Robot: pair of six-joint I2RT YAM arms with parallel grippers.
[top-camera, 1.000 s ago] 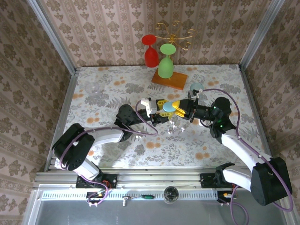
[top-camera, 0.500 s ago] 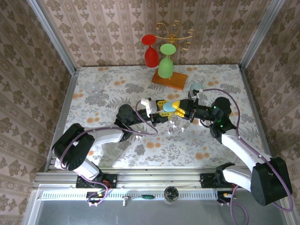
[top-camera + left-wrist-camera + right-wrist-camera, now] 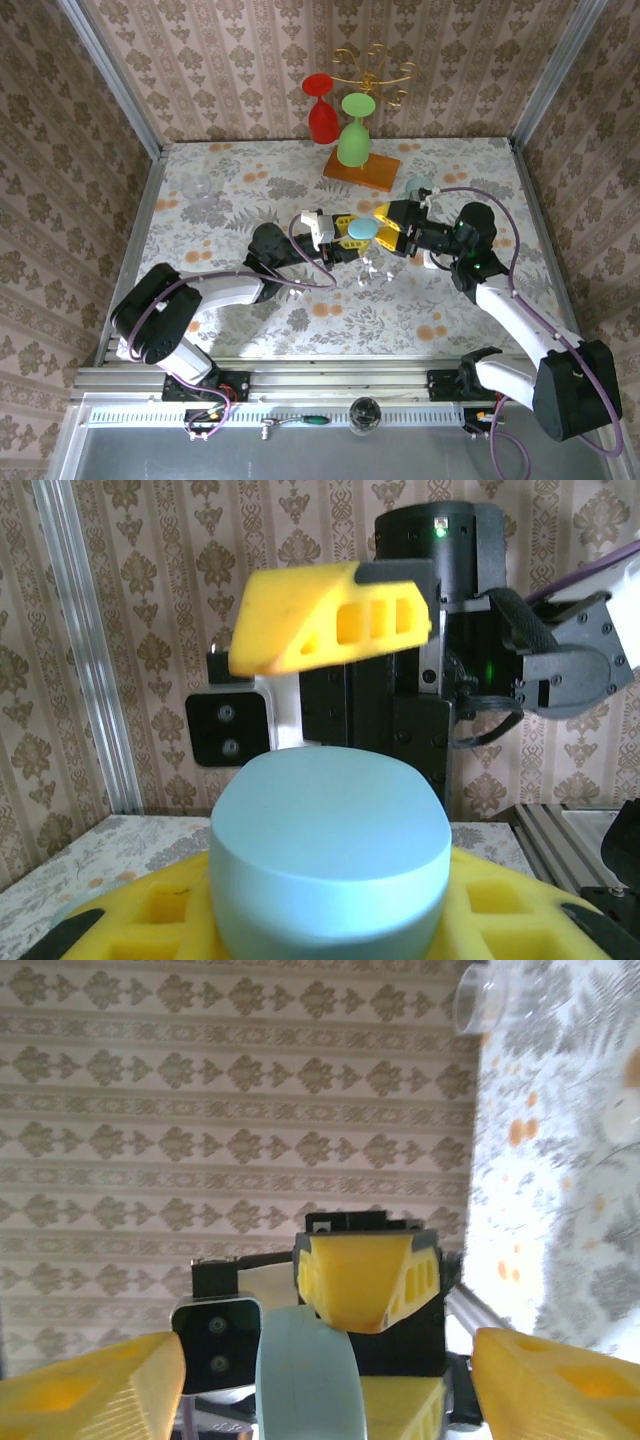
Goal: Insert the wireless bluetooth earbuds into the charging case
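Earbuds (image 3: 368, 268): none can be made out, so no telling long axis or which way they point.
Charging case (image 3: 361, 229): light blue, smooth matte pebble shape with rounded edges. In the top view it is a flat oval, broad face up, long axis roughly left-right. In the right wrist view it is edge-on, a thin blue slab.
Left gripper (image 3: 355, 232): yellow foam-like fingers (image 3: 500, 920) with square cut-outs, clamped on the case. The case bulges up between the pads in the left wrist view.
Right gripper (image 3: 388, 226): facing the left one, tip to tip. Its fingers (image 3: 90, 1385) are spread wide and hold nothing. One finger sits just over the case, with a gap between them.
Cup: same pale blue, on the table behind the right gripper.
Far side: red glass (image 3: 321, 110) and green glass (image 3: 353, 135) hanging upside down on a gold wire rack (image 3: 375, 70) with a wooden base (image 3: 362, 168).
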